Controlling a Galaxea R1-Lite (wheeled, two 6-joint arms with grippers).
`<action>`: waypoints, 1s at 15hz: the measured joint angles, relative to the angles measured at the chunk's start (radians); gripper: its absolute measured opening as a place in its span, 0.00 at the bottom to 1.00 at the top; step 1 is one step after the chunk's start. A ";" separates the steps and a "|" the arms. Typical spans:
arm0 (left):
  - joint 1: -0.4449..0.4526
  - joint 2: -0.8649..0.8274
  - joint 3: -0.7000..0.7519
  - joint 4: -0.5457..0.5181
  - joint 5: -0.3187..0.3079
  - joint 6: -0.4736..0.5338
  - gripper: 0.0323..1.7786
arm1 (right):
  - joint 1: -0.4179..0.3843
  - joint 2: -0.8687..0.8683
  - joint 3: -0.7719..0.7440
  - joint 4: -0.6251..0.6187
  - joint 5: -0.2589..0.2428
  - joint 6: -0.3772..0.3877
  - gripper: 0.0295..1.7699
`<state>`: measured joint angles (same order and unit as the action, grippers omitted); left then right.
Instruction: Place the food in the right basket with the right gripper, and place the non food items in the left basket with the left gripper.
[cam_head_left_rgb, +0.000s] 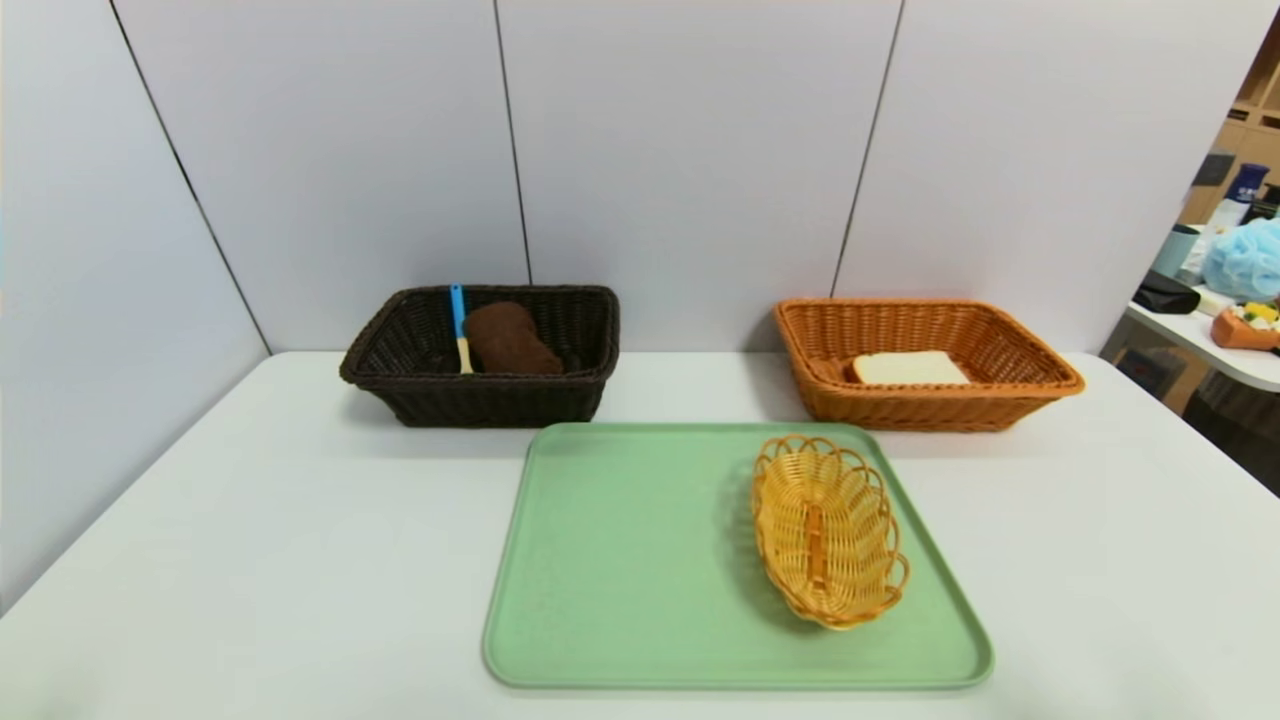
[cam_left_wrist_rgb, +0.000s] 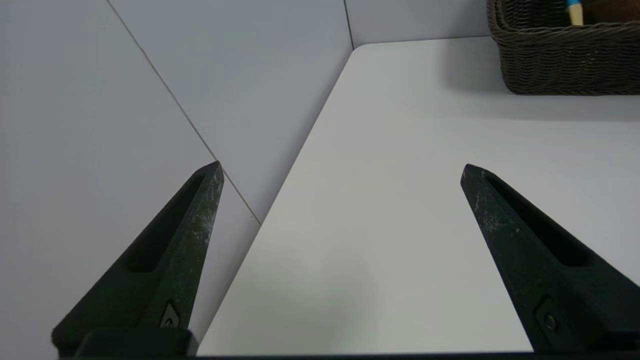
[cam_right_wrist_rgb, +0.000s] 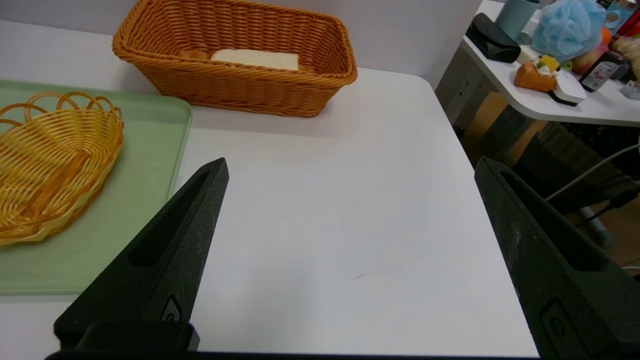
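A slice of white toast (cam_head_left_rgb: 910, 368) (cam_right_wrist_rgb: 256, 58) lies flat inside the orange-tan right basket (cam_head_left_rgb: 1030, 370) (cam_right_wrist_rgb: 235, 87). In the dark brown left basket (cam_head_left_rgb: 480, 400) (cam_left_wrist_rgb: 560, 65) rest the rolled brown towel (cam_head_left_rgb: 510, 340) and the blue-handled spoon (cam_head_left_rgb: 460, 325) (cam_left_wrist_rgb: 575, 11), which leans on the far wall. Neither arm shows in the head view. My left gripper (cam_left_wrist_rgb: 341, 170) is open over bare table near the left wall, well short of the dark basket. Over the table's right side, my right gripper (cam_right_wrist_rgb: 351, 166) is open and holds nothing.
A green tray (cam_head_left_rgb: 640, 560) (cam_right_wrist_rgb: 150, 165) lies in the middle of the white table, with a small yellow oval basket (cam_head_left_rgb: 828, 528) (cam_right_wrist_rgb: 50, 160) on its right half. Grey wall panels close the back and left. A cluttered side table (cam_head_left_rgb: 1215, 340) (cam_right_wrist_rgb: 560, 100) stands off the right edge.
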<state>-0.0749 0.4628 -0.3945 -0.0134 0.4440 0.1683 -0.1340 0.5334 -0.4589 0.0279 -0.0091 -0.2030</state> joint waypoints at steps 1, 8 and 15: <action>0.000 -0.034 0.022 0.002 -0.021 0.001 0.95 | 0.000 -0.039 0.003 0.029 0.002 -0.001 0.96; 0.000 -0.184 0.090 0.034 -0.100 -0.017 0.95 | 0.028 -0.234 -0.002 0.165 0.041 0.038 0.96; 0.000 -0.197 0.095 0.034 -0.073 -0.076 0.95 | 0.033 -0.253 0.017 0.171 0.107 0.040 0.96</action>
<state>-0.0753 0.2655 -0.2991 0.0202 0.3713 0.0928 -0.1015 0.2809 -0.4415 0.1991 0.0981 -0.1634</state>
